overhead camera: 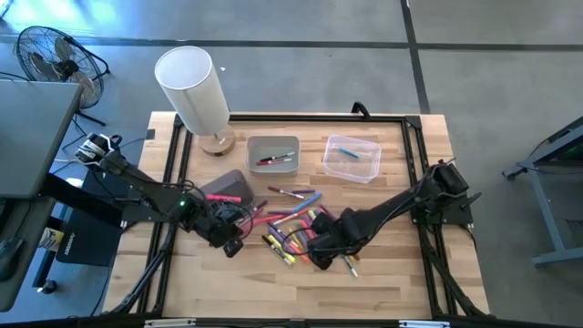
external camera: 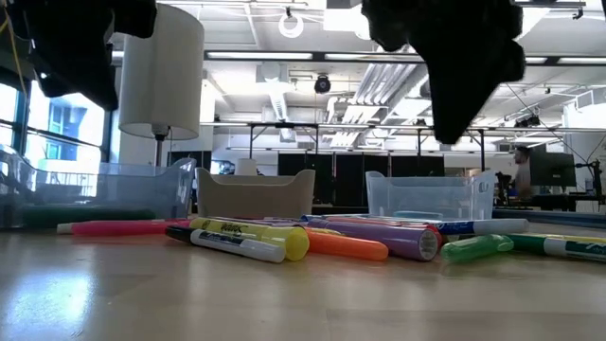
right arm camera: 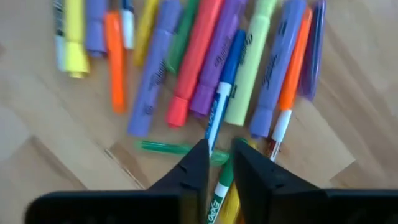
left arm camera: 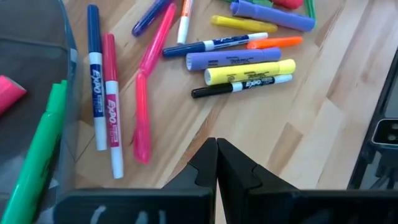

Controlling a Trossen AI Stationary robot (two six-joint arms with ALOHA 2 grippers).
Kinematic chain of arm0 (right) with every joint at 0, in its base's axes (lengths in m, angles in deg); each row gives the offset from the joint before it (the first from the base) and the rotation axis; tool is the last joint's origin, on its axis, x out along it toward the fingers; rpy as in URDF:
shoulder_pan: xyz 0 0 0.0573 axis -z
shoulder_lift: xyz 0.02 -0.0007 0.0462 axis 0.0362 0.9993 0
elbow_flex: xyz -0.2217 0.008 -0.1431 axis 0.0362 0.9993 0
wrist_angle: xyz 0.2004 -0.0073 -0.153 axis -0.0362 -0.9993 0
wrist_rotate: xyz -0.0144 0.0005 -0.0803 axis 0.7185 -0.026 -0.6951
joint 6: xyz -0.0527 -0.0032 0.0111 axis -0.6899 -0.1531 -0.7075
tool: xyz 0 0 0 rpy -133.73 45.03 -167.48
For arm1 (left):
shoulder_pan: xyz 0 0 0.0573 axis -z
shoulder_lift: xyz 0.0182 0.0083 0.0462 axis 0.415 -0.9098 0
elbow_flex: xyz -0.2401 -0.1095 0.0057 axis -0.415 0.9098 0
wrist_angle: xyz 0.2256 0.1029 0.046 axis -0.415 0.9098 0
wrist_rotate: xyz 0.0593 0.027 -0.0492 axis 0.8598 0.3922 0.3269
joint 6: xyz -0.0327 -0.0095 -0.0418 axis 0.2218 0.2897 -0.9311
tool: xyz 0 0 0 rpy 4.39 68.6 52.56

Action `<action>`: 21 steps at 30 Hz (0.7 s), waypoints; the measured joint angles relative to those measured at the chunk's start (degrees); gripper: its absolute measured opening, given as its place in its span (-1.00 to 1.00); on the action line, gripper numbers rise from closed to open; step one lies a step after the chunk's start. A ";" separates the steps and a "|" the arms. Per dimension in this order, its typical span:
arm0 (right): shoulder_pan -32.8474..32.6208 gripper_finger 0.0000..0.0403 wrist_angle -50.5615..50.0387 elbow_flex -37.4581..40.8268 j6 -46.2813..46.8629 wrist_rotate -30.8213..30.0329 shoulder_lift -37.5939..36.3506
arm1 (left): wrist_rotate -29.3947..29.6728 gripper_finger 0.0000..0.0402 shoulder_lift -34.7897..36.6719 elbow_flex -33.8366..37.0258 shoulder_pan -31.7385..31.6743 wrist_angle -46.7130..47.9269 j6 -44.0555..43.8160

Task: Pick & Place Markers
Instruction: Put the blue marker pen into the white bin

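Observation:
The markers lie loose in a pile on the wooden table's middle, flat on their sides; the low view shows them in a row. My left gripper hovers just left of the pile, and in its wrist view the fingers are shut with nothing between them. My right gripper hangs over the pile's right near side, fingers a narrow gap apart. Through that gap I see a green-and-white marker and a blue-and-white one lying on the table below.
A dark grey bin by the left gripper holds a pink marker; its wall and a green marker show in the wrist view. A light grey bin and a clear bin stand farther back. A white lamp stands far left.

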 joint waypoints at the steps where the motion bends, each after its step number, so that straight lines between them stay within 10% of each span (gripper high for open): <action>1: -0.16 -0.64 0.42 0.88 0.45 0.56 0.00 | 0.00 -1.00 0.00 0.00 -0.07 -0.10 0.00; 21: -0.15 -0.39 20.10 14.60 0.66 6.78 0.00 | 0.26 -1.00 0.01 0.00 -0.09 -0.11 0.00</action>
